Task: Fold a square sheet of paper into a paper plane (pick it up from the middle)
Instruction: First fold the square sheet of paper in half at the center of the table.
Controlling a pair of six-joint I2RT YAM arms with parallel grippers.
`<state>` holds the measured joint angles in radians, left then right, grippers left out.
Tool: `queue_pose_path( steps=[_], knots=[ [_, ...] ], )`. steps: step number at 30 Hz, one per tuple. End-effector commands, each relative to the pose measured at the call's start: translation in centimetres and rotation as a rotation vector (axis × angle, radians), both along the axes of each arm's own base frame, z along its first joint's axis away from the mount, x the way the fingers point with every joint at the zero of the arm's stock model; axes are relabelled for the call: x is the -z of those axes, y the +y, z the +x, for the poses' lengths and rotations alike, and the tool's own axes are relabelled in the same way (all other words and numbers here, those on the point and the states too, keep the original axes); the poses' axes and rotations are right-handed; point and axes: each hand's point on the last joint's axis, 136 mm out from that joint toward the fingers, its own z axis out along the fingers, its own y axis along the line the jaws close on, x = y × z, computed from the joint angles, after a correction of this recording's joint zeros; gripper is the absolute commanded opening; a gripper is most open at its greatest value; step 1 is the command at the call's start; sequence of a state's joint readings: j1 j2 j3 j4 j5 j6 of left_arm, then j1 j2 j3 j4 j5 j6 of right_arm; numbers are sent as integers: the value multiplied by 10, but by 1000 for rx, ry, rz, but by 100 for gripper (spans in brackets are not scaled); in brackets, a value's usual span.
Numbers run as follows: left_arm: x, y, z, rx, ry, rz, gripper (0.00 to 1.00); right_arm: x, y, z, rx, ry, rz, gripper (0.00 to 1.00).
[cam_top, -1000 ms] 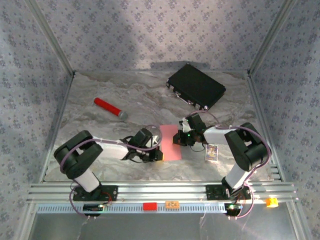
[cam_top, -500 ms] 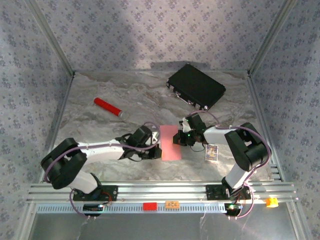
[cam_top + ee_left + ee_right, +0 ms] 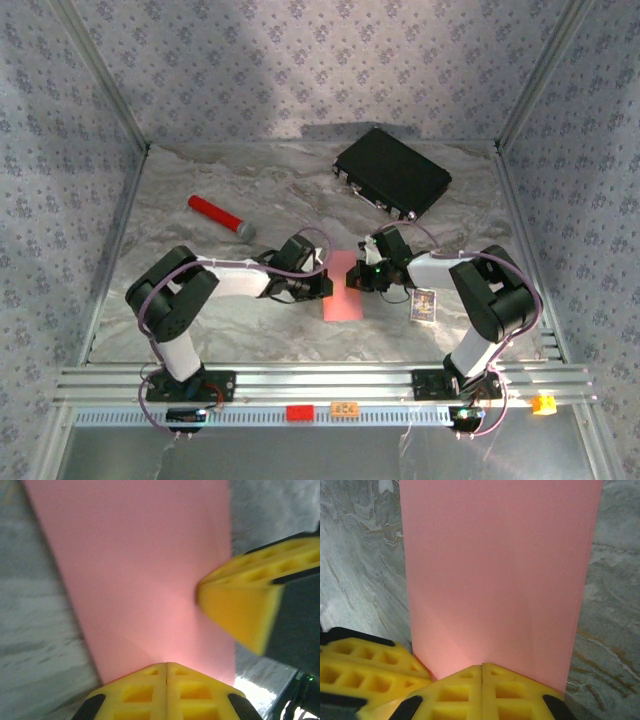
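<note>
Across the enclosure: grey marble-pattern desk (image 3: pixel 250 200), blue-grey floral-print walls (image 3: pixel 300 60) on three sides, aluminium rail (image 3: pixel 320 385) along the near edge. Count: one red cylinder (image 3: pixel 218 216) with grey cap, left-rear; one black case (image 3: pixel 392 172), right-rear; one small printed card (image 3: pixel 425 304) by the right arm; one pink sheet of paper (image 3: pixel 342 305), front-centre between two tools. Left tool (image 3: pixel 166 665), shut, is sliding along the sheet's left edge. Right tool (image 3: pixel 482 666) is clamped on its right edge.
</note>
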<state>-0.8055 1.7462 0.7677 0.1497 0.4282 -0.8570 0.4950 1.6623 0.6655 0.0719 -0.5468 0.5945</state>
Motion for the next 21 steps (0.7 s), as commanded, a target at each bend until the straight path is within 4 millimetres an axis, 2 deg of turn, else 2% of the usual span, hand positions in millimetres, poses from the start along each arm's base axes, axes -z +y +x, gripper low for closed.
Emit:
queue_pose_path(
  steps=[1,5,12,14,17,21],
  knots=[
    [18,11,-11,8,42,0,0,47,-41,-34,60,163,-200,0],
    [22,16,-17,7,63,-25,0,48,-43,-34,63,167,-209,0],
    [-20,2,8,14,-2,-90,0,48,-44,-33,60,163,-216,0],
    [-26,-1,17,14,-15,-99,0,48,-44,-33,59,165,-215,0],
    [-24,-2,30,-5,-13,-104,0,49,-44,-33,60,167,-217,0],
    [-4,0,37,-26,36,-106,0,49,-44,-33,60,168,-216,0]
  ],
)
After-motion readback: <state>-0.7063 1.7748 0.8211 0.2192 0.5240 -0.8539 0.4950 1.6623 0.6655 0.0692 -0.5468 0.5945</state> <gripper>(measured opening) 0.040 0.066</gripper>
